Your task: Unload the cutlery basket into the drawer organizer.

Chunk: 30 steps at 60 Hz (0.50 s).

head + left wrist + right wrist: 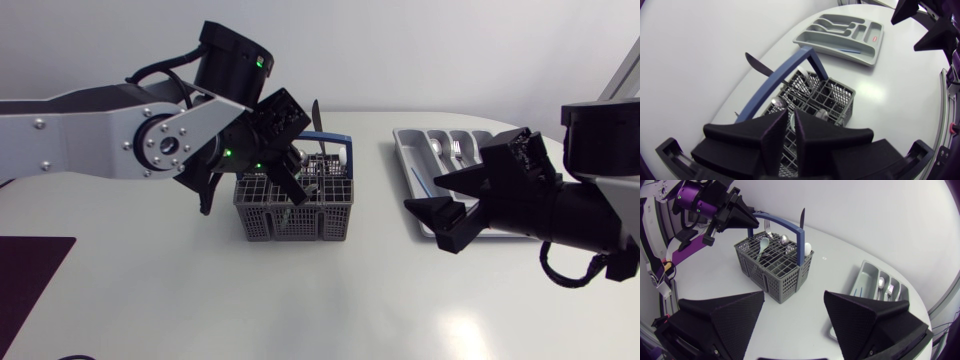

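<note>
The grey mesh cutlery basket (290, 215) (775, 267) with a blue handle (775, 87) stands mid-table. It holds a black knife (315, 115) (802, 217), spoons (778, 102) (762, 245) and a fork. My left gripper (285, 190) (791, 117) points down into the basket's left side. Its fingers are drawn together to a narrow slit, and I see nothing held between them. The grey drawer organizer (420, 160) (865, 280) lies to the right with some cutlery (440, 148) in it. My right gripper (445, 215) (792, 315) hovers open and empty at the organizer's near left edge.
A thin blue item (850, 50) lies in the organizer's long side slot. A dark mat (30, 280) covers the table's near left corner. White tabletop runs in front of the basket and between basket and organizer.
</note>
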Tool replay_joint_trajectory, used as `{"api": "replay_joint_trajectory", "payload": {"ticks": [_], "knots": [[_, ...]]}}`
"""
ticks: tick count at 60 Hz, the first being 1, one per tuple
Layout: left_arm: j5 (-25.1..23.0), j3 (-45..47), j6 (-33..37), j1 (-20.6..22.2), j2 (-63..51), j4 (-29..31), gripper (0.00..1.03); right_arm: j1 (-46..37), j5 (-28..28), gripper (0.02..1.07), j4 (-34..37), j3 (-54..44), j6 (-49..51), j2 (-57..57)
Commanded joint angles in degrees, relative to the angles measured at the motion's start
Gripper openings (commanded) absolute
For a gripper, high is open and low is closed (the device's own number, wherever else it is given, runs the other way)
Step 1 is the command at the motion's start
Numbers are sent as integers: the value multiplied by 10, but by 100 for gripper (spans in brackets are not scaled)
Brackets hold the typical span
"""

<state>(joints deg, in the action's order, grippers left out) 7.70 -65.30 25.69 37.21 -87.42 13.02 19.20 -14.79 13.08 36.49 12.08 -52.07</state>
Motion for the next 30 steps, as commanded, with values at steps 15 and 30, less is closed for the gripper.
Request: {"api": "replay_joint_trajectory", "payload": {"ticks": [15,30], "knots": [[-23,-37,-5,-32,-49,22,53,5,5,88,-2,-22,7,7],[-41,-48,-7,-49,-62,27,55,5,5,89,-2,-28,9,12]]}}
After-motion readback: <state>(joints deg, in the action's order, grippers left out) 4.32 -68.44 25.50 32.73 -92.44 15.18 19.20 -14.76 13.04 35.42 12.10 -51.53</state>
